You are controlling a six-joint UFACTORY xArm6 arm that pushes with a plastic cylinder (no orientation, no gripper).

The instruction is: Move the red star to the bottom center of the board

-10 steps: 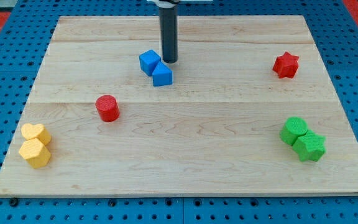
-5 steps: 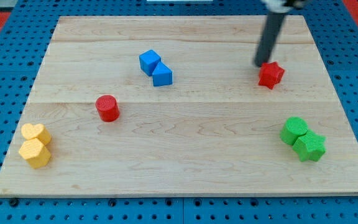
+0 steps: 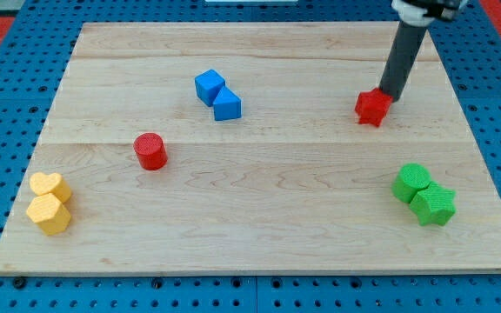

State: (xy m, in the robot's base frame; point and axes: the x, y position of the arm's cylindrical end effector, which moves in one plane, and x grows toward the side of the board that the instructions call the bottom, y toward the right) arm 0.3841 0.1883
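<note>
The red star [image 3: 371, 108] lies on the wooden board [image 3: 259, 217] in the upper right part. My tip [image 3: 391, 96] stands just at the star's upper right side, touching or almost touching it. The dark rod rises from there toward the view's top right.
Two blue blocks [image 3: 217, 94] sit together at the upper middle left. A red cylinder [image 3: 150, 150] stands left of centre. A yellow heart [image 3: 50, 186] and a yellow hexagon [image 3: 49, 213] sit at the lower left. Two green blocks [image 3: 424, 196] sit at the lower right.
My tip went from beside the blue blocks across to the red star, then round to its upper right. The star has slid left and down a little.
</note>
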